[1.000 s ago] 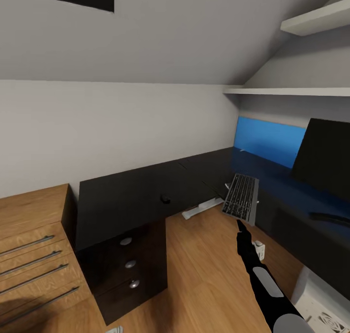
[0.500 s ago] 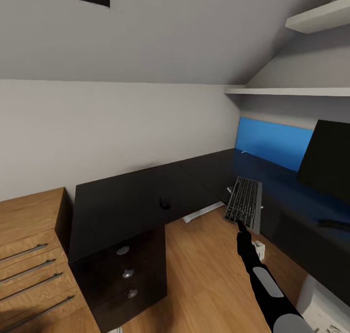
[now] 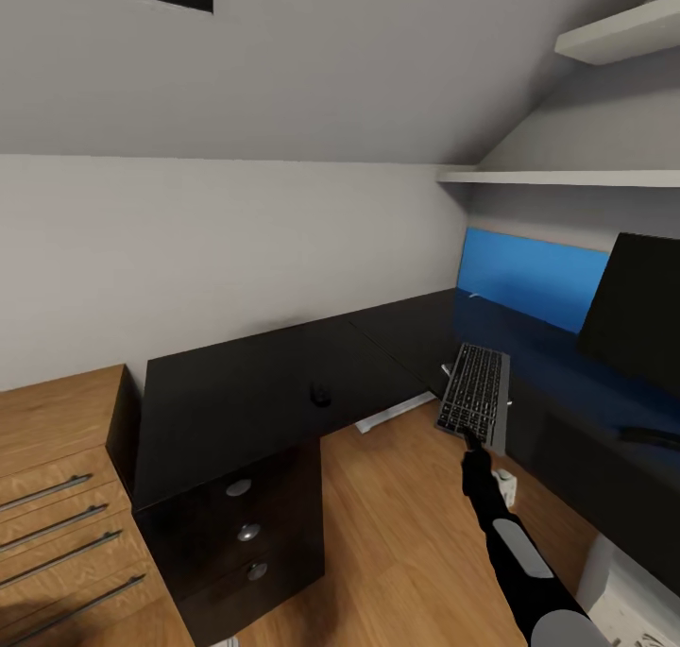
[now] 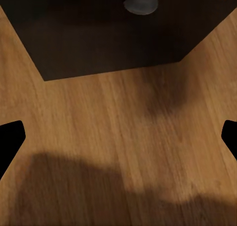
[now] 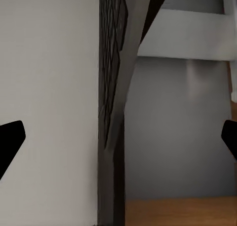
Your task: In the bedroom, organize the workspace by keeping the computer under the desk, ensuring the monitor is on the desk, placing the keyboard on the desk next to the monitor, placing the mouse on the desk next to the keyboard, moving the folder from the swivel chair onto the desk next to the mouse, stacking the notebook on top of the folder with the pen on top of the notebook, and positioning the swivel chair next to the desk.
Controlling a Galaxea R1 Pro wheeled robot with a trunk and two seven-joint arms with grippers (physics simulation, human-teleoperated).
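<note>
The black L-shaped desk (image 3: 246,383) fills the corner, with its drawer unit (image 3: 247,532) at the left end. On its right wing the silver-grey keyboard (image 3: 477,392) lies flat at the front edge, left of the black monitor (image 3: 642,316). My right gripper (image 3: 469,435) is at the keyboard's near end. In the right wrist view the keyboard (image 5: 111,87) appears edge-on between the widely spread fingers (image 5: 10,142), so that gripper (image 5: 118,137) is open. A small dark mouse (image 3: 322,395) sits on the desk's left wing. My left gripper (image 4: 118,137) hangs open over the wooden floor.
A blue panel (image 3: 529,274) stands against the wall behind the desk. Light wooden drawers (image 3: 57,496) adjoin the desk on the left. A white computer case (image 3: 628,609) is under the desk at the lower right. White shelves (image 3: 567,177) hang above.
The keyboard, already lying at the desk edge a second ago, has stayed there. The head camera shifted slightly. Little differs over the last half second.
</note>
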